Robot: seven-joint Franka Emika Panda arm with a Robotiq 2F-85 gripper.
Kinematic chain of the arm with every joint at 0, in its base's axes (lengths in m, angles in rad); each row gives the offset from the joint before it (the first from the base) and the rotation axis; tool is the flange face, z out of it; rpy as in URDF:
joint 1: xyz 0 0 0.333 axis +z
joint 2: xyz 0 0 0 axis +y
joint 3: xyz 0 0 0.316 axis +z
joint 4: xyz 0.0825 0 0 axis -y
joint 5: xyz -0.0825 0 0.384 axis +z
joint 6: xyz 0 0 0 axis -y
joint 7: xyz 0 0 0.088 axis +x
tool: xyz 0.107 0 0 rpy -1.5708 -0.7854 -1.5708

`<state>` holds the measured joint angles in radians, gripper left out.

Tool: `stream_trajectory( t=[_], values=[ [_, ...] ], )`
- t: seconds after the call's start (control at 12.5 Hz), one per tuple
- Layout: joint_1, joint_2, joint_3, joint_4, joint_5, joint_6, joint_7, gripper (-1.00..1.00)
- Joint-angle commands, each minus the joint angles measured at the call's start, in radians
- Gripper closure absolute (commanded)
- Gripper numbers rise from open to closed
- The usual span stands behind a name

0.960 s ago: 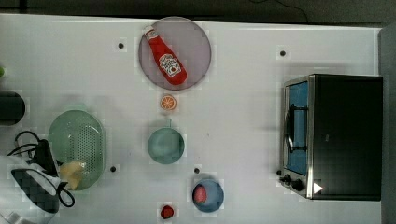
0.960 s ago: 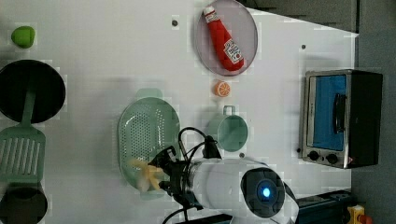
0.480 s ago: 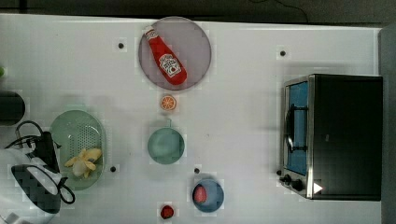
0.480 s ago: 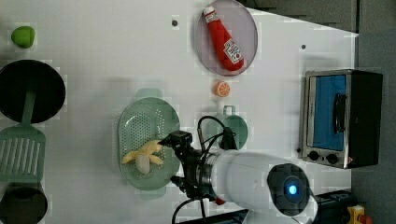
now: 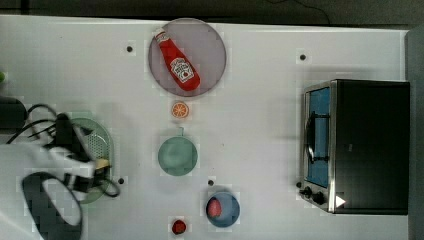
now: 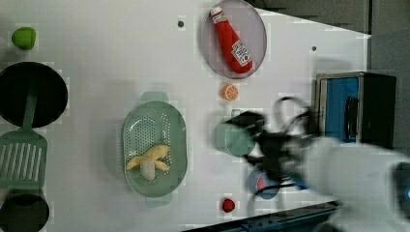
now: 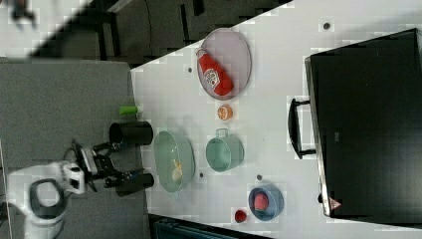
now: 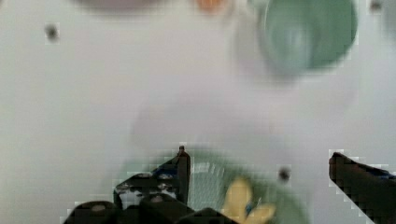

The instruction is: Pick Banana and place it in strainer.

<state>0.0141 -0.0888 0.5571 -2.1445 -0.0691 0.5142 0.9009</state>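
The pale yellow banana (image 6: pixel 147 159) lies inside the mint-green strainer (image 6: pixel 154 123), its peel strips splayed on the perforated bottom. The right view shows my gripper (image 7: pixel 127 159) open, off to the right view's left of the strainer (image 7: pixel 166 149). In the wrist view the two black fingertips (image 8: pixel 182 163) stand wide apart with nothing between them, and the banana (image 8: pixel 240 198) rests below in the strainer (image 8: pixel 205 179). In the top view the arm covers much of the strainer (image 5: pixel 97 142), leaving a bit of banana (image 5: pixel 103 163) visible.
A teal cup (image 5: pixel 177 156) stands beside the strainer, an orange slice (image 5: pixel 179 109) and a plate with a ketchup bottle (image 5: pixel 177 62) beyond it. A toaster oven (image 5: pixel 357 145), a blue bowl (image 5: pixel 222 209), a black pan (image 6: pixel 29 94) and a spatula (image 6: pixel 21 159) ring the table.
The gripper has opened and let go of the banana, which now lies in the strainer. The arm has drawn away from the strainer, shifting toward the left view's right.
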Motion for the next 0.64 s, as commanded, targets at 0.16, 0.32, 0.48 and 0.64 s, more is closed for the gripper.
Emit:
stream_trajectory(
  t=[0.16,0.32,0.48,0.64],
  values=[
    [-0.113,-0.129,-0.258,0.050,-0.014,-0.200,-0.601,-1.00],
    [-0.115,-0.191,-0.395,0.053,-0.012,-0.263,-0.797,-1.00],
    [-0.114,-0.230,-0.495,0.053,-0.012,-0.268,-0.881,-1.00],
    [-0.114,-0.252,-0.531,0.053,-0.008,-0.295,-0.892,-1.00]
  ],
)
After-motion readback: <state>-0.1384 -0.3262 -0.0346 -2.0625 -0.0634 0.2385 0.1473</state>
